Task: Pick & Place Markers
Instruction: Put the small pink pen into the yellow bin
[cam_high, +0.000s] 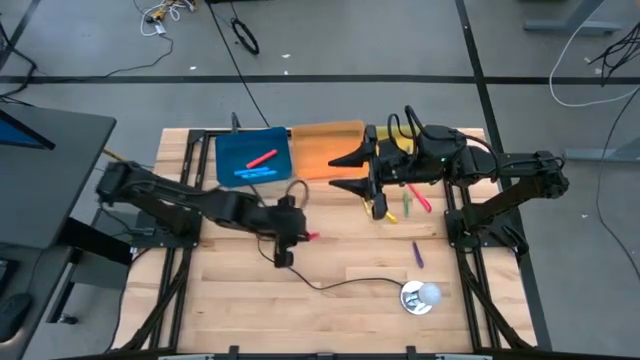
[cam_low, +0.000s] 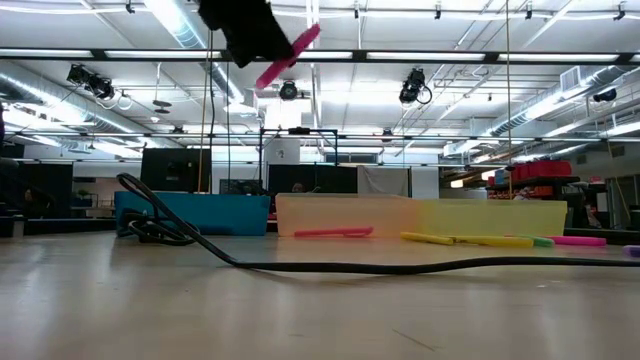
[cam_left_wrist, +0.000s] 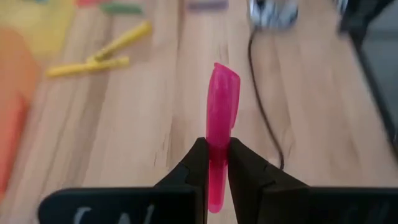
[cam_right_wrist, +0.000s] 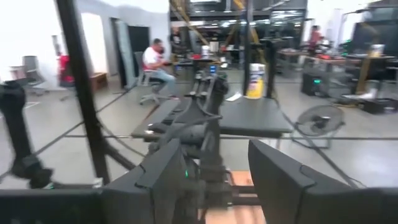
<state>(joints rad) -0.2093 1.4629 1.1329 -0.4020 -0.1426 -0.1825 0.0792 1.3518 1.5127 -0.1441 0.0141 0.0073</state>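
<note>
Clearly the left gripper (cam_left_wrist: 217, 163) is clamped on a pink marker (cam_left_wrist: 221, 112), holding it above the table (cam_high: 330, 265) near its centre, probably to hand it to the right gripper, with the blue tray (cam_high: 253, 158) at about eleven o'clock, where a red marker (cam_high: 262, 158) lies. At about two o'clock from it, the right gripper (cam_high: 352, 172) waits over the orange tray (cam_high: 322, 150), fingers apart, holding nothing. Yellow markers (cam_left_wrist: 102, 53) lie loose on the wood.

The wooden desk (cam_high: 240, 270) carries a blue tray (cam_high: 252, 158) at eleven o'clock and an orange tray (cam_high: 322, 150) at twelve. Loose markers (cam_high: 415, 200) lie at two, a black cable (cam_high: 345, 285) and a round silver object (cam_high: 420, 297) at five.
</note>
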